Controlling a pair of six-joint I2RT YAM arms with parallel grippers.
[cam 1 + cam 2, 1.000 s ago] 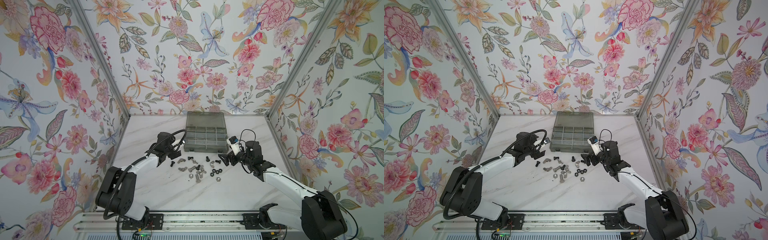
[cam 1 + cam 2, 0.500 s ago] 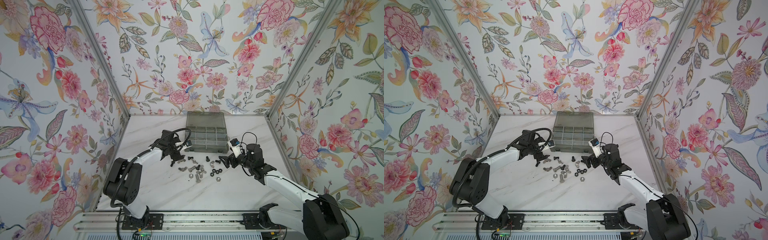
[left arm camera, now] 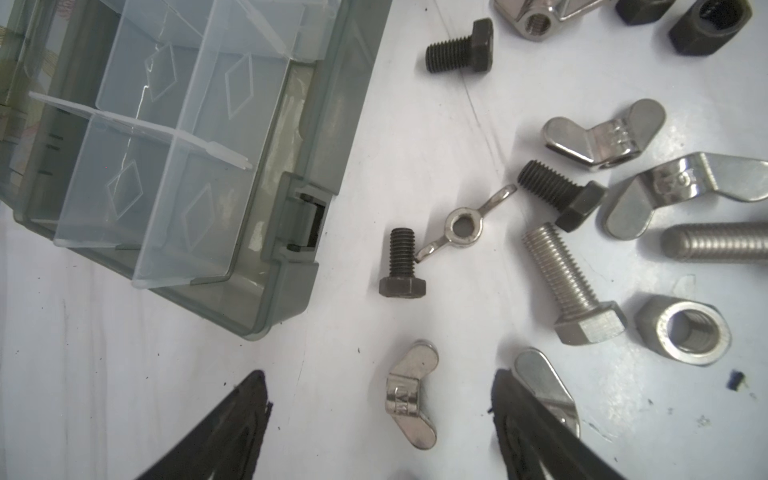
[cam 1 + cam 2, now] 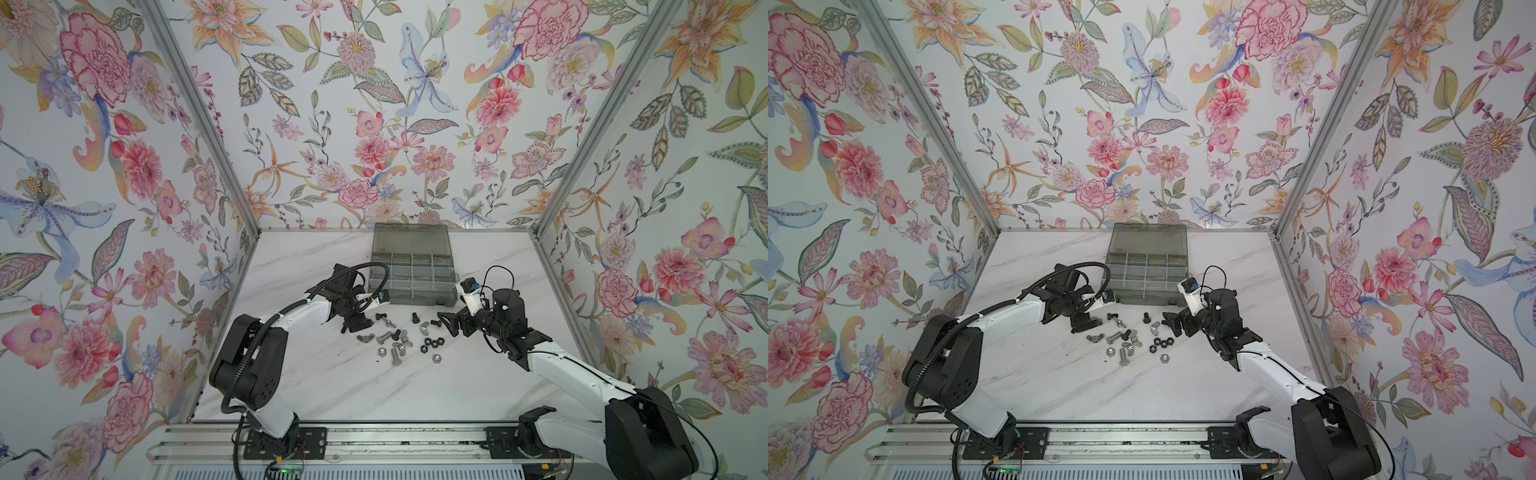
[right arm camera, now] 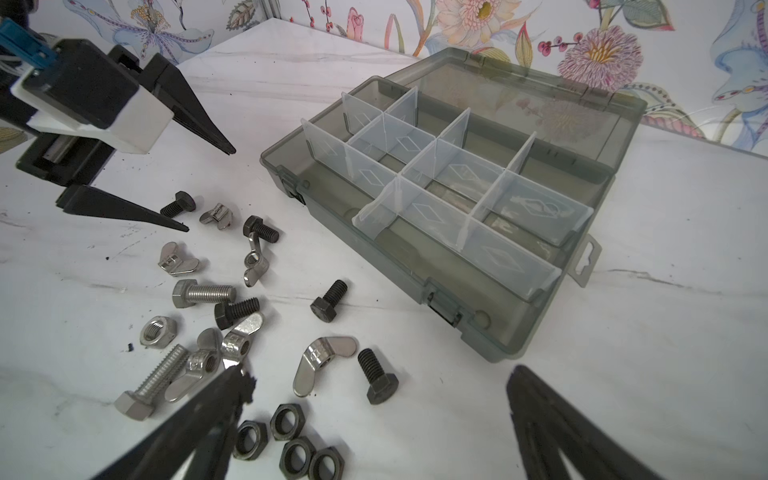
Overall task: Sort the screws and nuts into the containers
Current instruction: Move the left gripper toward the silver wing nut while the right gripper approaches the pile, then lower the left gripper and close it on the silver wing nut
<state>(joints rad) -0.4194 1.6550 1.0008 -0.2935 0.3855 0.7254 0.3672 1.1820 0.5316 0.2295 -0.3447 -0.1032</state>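
The screws and nuts [image 4: 397, 340] lie loose in front of the open smoky-grey box of containers [image 4: 376, 266] in both top views. My left gripper [image 3: 378, 399] is open and low over the table at the pile's left edge [image 4: 353, 326], with a silver wing nut [image 3: 411, 401] lying free between its fingers. One finger [image 3: 515, 415] overlaps a second wing nut [image 3: 540, 386]. My right gripper [image 5: 380, 386] stands open at the pile's right side [image 4: 446, 322]. A black screw [image 5: 376, 374] and several black hex nuts [image 5: 286, 440] lie near it, untouched.
The box [image 5: 395, 266] has thin clear dividers, and the cells I can see hold nothing. Its lid [image 4: 1146, 239] lies open toward the back wall. Silver hex bolts [image 5: 203, 293] and a silver hex nut [image 3: 685, 332] sit in the pile. Floral walls close in three sides.
My left gripper has moved from beside the box toward the pile's left edge and come down over a wing nut, its jaws a little narrower. The right gripper has barely moved.
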